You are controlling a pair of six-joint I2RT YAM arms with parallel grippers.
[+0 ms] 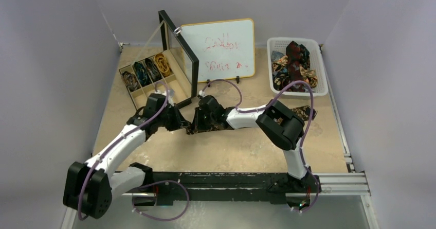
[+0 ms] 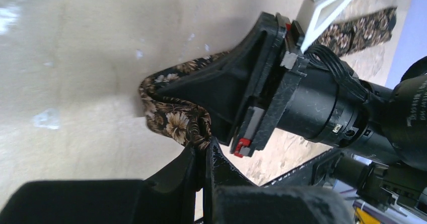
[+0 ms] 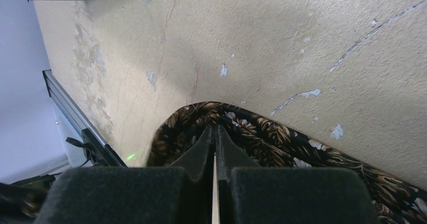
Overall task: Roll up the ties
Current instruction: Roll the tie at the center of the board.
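Observation:
A dark tie with brown and cream flowers (image 1: 305, 113) lies on the table, running from the right under my right arm to the middle. My right gripper (image 1: 196, 124) is shut, and the tie's end (image 3: 302, 148) bends in a loop round its closed tips (image 3: 215, 128). From the left, my left gripper (image 1: 180, 121) is shut on the folded-back part of that tie (image 2: 173, 119), pinching it at the fingertips (image 2: 204, 144). In the left wrist view the right gripper's black fingers (image 2: 216, 88) lie inside the loop, and the rest of the tie (image 2: 363, 28) trails off behind.
A wooden box (image 1: 134, 96) at the back left holds several rolled ties (image 1: 149, 69), with its black-framed lid (image 1: 180, 54) standing open. Behind stands a whiteboard (image 1: 221, 49). A white basket (image 1: 322, 69) of loose ties sits at the back right. A metal rail (image 1: 339, 180) runs along the near edge.

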